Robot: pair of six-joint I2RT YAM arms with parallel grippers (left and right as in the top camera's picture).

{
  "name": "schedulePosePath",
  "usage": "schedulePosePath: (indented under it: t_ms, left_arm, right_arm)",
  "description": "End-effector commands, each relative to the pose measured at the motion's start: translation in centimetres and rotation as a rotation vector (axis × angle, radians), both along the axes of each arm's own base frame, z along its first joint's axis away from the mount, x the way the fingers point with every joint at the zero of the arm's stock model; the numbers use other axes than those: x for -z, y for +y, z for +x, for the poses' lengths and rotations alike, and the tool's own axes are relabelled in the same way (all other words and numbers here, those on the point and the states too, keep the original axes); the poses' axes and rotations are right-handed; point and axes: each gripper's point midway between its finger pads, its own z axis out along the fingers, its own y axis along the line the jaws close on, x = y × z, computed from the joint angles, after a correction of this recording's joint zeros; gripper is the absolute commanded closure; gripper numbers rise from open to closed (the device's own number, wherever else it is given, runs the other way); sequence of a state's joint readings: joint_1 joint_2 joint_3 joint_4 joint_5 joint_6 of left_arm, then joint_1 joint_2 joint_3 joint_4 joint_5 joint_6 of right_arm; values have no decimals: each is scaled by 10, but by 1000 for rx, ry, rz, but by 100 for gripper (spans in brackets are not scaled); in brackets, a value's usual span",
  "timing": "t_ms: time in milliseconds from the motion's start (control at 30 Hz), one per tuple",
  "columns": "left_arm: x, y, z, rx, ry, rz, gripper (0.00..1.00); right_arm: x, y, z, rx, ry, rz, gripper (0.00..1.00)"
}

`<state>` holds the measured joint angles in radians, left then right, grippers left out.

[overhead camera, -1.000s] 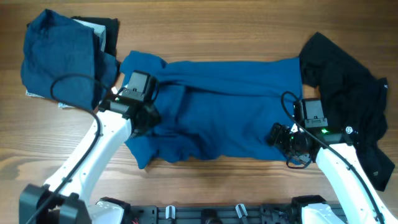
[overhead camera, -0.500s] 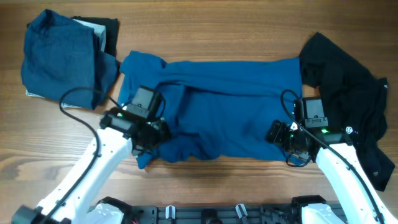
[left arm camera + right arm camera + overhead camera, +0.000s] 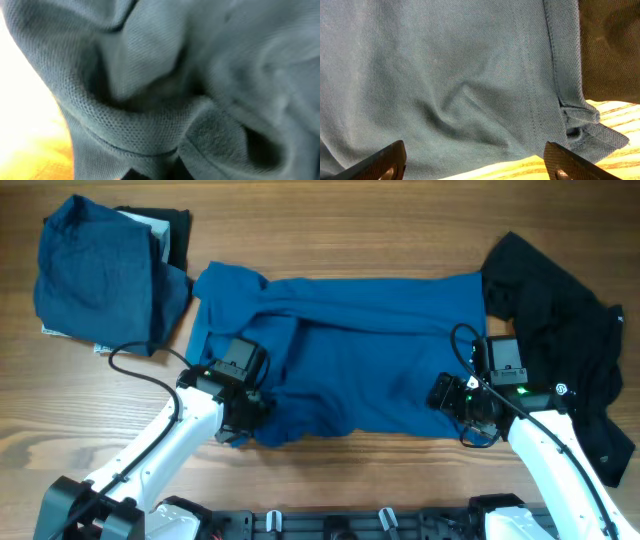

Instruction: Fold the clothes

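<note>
Left claw point(image 3: 245, 415) is clenched on the near-left corner of the blue shirt point(image 3: 370, 350) (long axis lying left-right); right claw point(image 3: 442, 396) gapes over its right hem.

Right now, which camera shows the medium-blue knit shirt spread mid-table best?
Overhead: the whole medium-blue knit shirt lies in view, outline and wrinkles included. Left wrist shows only bunched folds up close; right wrist shows a flat panel, side seam and hem corner over the wooden table.

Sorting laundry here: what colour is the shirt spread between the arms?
Medium blue; the shirt shows best in the overhead view.
</note>
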<state>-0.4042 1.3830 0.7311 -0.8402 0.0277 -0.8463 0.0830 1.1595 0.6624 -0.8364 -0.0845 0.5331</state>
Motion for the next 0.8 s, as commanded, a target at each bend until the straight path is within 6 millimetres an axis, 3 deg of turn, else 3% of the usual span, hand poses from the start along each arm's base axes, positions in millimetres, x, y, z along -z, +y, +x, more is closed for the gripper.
schedulePosePath:
  t_ms: [0,100,300,433,567,600,633,700,767]
  left_arm:
    - [-5,-1,13,10,-44,14,96]
    - [-29,-6,33,65,-109,14,96]
    - [-76,10,86,65,-319,162,96]
    - [-82,10,111,74,-411,173,96]
    - [-72,17,128,42,-432,213,96]
    - [-66,18,133,37,-430,225,90]
    - [-62,19,136,34,-428,229,65]
    - [-50,20,143,29,-415,240,0]
    - [-42,22,145,43,-399,254,0]
  right_arm:
    - [1,-2,1,-16,-5,-21,11]
    - [1,-2,1,-28,-7,-23,11]
    - [1,-2,1,-35,-8,-25,11]
    - [1,-1,0,-36,-3,-21,11]
    - [1,0,0,-38,-2,-14,11]
    - [1,0,0,-38,-2,-15,11]
    - [1,0,0,-38,-2,-14,11]
    - [1,0,0,-38,-2,-15,11]
    - [1,0,0,-38,-2,-15,11]
